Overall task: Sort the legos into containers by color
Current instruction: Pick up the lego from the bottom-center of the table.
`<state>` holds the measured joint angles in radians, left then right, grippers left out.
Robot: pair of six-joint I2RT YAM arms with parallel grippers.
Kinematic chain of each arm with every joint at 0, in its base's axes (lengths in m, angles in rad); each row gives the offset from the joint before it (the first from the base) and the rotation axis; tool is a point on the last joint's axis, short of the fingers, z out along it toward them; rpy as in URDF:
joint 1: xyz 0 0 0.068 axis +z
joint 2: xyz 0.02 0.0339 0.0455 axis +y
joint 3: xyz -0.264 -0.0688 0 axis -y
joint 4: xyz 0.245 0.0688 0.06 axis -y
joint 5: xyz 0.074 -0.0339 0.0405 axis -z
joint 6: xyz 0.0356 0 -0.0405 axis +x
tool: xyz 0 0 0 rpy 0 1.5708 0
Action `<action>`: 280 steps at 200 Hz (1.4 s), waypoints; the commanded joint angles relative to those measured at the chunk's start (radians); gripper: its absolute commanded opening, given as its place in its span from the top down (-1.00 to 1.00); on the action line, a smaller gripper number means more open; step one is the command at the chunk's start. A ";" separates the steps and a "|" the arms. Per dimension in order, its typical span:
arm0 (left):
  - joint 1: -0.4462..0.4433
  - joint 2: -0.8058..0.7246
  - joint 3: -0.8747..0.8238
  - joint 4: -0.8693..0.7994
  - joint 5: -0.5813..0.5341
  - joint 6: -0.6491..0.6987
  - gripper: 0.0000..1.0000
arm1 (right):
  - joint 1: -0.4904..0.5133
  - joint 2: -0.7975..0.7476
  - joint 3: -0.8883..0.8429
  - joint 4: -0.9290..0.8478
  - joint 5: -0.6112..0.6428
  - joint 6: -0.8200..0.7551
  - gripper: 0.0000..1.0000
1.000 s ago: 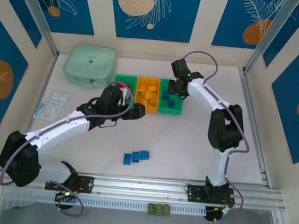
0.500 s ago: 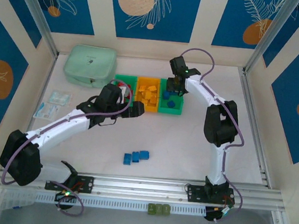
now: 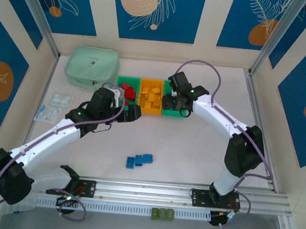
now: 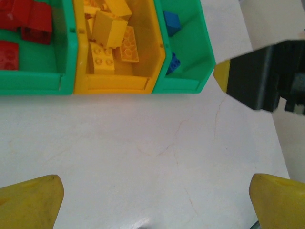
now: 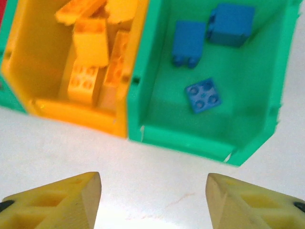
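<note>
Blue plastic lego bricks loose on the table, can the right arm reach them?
Probably yes: the blue plastic lego bricks lie unobstructed on the white table; the right arm's fingers are open, empty.

No writing here can be read. The mint pouch [image 3: 92, 67] at the table's [image 3: 193, 151] far left corner bears a faint mark, too small to make out; the packets [image 3: 55, 107] by the left edge likewise.

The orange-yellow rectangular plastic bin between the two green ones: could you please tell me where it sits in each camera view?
Top external: the orange-yellow rectangular plastic bin is upper centre, in the middle of the row.
Left wrist: top edge, left of centre.
Right wrist: upper left.
Shared landmark: the green plastic bin holding blue bricks, directly on its right.
</note>
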<state>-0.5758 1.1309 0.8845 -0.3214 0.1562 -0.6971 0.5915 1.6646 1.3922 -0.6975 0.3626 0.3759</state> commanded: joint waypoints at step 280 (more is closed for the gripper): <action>0.016 -0.268 -0.238 -0.196 -0.063 -0.059 -0.99 | 0.498 0.000 -0.371 0.055 -0.145 0.496 -0.48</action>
<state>-0.5705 0.8715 0.6567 -0.5034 0.1173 -0.7513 1.0863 1.6428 1.0225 -0.6445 0.2371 0.8482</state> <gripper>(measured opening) 0.993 0.737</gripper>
